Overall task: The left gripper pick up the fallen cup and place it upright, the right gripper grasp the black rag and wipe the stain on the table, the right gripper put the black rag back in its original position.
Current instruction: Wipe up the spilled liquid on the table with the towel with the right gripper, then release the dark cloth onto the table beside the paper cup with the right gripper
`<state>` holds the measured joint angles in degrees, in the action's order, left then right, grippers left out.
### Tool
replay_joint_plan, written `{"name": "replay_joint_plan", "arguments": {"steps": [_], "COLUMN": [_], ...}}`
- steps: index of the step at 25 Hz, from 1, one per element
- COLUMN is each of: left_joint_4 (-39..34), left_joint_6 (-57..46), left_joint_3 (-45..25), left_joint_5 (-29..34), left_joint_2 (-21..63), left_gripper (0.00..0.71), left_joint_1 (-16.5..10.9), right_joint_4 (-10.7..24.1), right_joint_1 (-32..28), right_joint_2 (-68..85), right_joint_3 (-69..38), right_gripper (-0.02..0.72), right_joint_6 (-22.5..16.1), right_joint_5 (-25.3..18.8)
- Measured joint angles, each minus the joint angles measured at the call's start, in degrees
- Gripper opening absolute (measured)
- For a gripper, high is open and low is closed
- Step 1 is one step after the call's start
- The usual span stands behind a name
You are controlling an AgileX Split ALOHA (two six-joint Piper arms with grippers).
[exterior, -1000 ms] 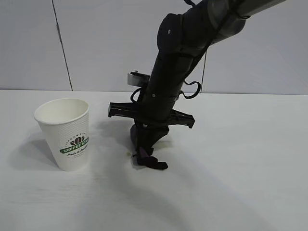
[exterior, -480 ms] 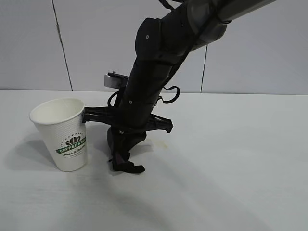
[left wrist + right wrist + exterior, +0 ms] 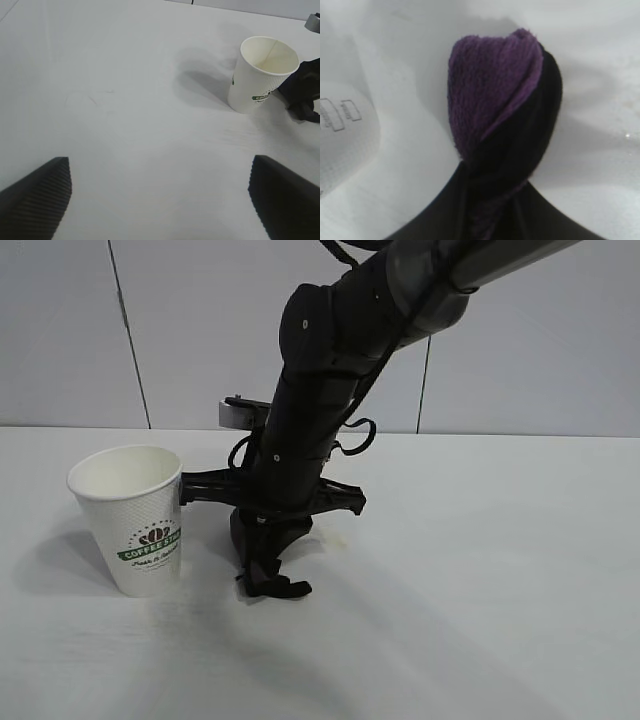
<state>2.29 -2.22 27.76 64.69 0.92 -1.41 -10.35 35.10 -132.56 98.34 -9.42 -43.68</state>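
Note:
The cup stands upright on the table, left of centre. My right gripper points down right beside it, shut on the black rag, which is pressed on the tabletop. The gripper's side bracket reaches the cup's wall. In the right wrist view the purple-and-black rag sticks out from the gripper. Of the stain I see only a faint yellowish trace right of the gripper. My left gripper hovers open over bare table, far from the cup.
A pale grey panelled wall closes the back of the table. The thick black right arm slants down from the upper right. White tabletop stretches to the right and front of the arm.
The right gripper dragged the rag left across the table toward the cup, then eased slightly back right. The cup was nudged and tipped a little, then stood straight again.

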Motion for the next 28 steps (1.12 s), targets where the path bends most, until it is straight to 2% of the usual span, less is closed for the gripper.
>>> {"name": "replay_joint_plan", "arguments": {"steps": [9, 15, 22, 28], "left_joint_4": [0.0, 0.0, 0.0, 0.0], "left_joint_6": [0.0, 0.0, 0.0, 0.0], "left_joint_3": [0.0, 0.0, 0.0, 0.0], "left_joint_5": [0.0, 0.0, 0.0, 0.0], "left_joint_2": [0.0, 0.0, 0.0, 0.0], "left_gripper": [0.694, 0.694, 0.694, 0.694], "left_joint_1": [0.0, 0.0, 0.0, 0.0], "right_joint_4": [0.9, 1.0, 3.7, 4.9], "right_joint_1": [-5.4, -10.1, -11.2, -11.2], "right_joint_2": [0.3, 0.7, 2.0, 3.3], "right_joint_3": [0.1, 0.2, 0.2, 0.2], "right_gripper": [0.106, 0.106, 0.106, 0.106], "right_joint_6": [0.0, 0.4, 1.6, 1.8], "right_joint_5": [-4.1, -9.5, -16.7, -19.2]}}
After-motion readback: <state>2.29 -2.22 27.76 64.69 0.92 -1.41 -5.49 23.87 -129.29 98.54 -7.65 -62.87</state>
